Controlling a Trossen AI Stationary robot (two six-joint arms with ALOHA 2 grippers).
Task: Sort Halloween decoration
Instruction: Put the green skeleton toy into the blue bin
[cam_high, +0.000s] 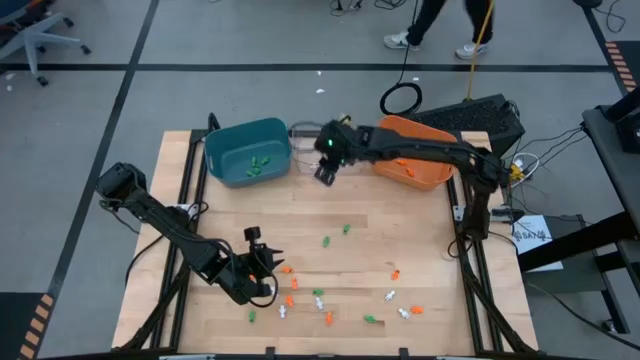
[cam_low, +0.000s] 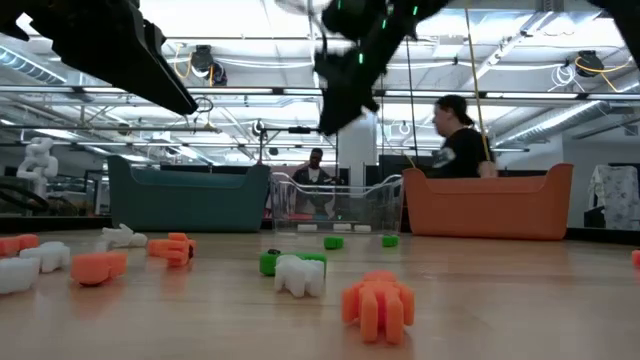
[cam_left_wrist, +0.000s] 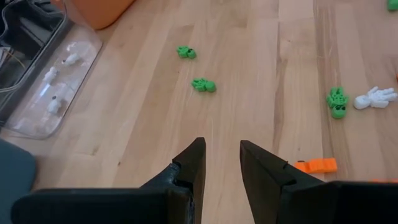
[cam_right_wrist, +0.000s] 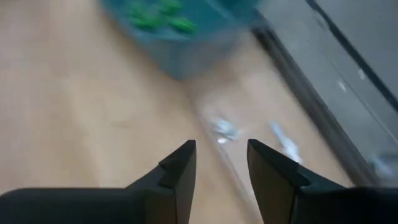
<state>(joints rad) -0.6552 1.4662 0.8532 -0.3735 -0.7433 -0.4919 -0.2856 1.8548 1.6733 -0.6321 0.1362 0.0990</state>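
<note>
While the left gripper (cam_high: 268, 262) waits, right gripper (cam_high: 326, 172) jaws stand apart, empty.

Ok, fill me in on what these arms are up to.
Two arms are sorting tiny Halloween trinkets by colour. The right hand hangs over the clear bin, between the teal bin and the orange bin; its fingers are apart with nothing between them. White pieces already lie in the clear bin, green ones in the teal. The left hand, also empty, is up in the air by the loose trinkets at the near edge of the table.
</note>
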